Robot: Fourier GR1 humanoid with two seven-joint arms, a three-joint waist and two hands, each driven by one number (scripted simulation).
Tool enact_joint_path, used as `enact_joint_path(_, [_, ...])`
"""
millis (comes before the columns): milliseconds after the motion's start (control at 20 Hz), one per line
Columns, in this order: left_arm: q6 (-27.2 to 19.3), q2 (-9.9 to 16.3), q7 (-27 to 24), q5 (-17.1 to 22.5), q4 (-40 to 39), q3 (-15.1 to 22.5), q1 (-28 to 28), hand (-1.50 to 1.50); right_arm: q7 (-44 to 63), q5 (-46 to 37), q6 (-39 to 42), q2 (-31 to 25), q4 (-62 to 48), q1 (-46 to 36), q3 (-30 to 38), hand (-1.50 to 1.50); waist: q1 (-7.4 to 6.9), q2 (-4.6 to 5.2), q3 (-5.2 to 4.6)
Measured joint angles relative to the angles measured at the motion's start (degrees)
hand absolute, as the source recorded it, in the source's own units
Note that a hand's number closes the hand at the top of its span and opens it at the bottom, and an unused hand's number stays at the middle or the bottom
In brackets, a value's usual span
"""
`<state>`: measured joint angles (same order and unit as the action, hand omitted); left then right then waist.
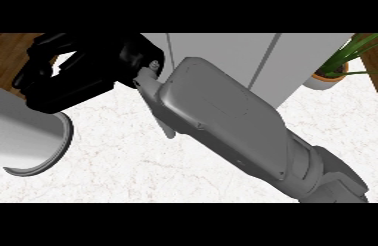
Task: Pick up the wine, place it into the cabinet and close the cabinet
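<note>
My right forearm (221, 120) crosses the view from the lower right to the upper left. Its black hand (70, 77) sits at the upper left, over the counter's far edge, with fingers curled and nothing visible inside them. A white cabinet front (221, 55) with two vertical seams stands behind the arm at the top centre. The hand is left of those panels. No wine bottle shows anywhere. My left hand is out of view.
A grey cylinder with a raised rim (33, 140) enters from the left edge, just below the hand; I cannot tell what it is. White marble counter (133, 165) spreads below. A potted plant (332, 72) stands at the upper right. Wooden floor (15, 50) shows at the upper left.
</note>
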<state>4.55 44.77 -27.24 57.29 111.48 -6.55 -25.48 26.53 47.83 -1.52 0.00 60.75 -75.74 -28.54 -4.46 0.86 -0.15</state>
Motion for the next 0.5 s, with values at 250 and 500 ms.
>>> enact_joint_path(250, [-0.1,0.3,1.5,1.1,-0.2,-2.2,0.0,-1.50,-7.7,-3.3,3.0,0.0,-8.6,-1.4,1.8,1.50,0.64,-0.55,-0.40])
enact_joint_path(500, [0.3,0.8,2.7,1.6,0.6,-3.0,0.1,-1.50,-13.0,-4.5,5.7,0.0,-11.1,-0.6,1.5,1.50,0.39,-1.74,-0.84])
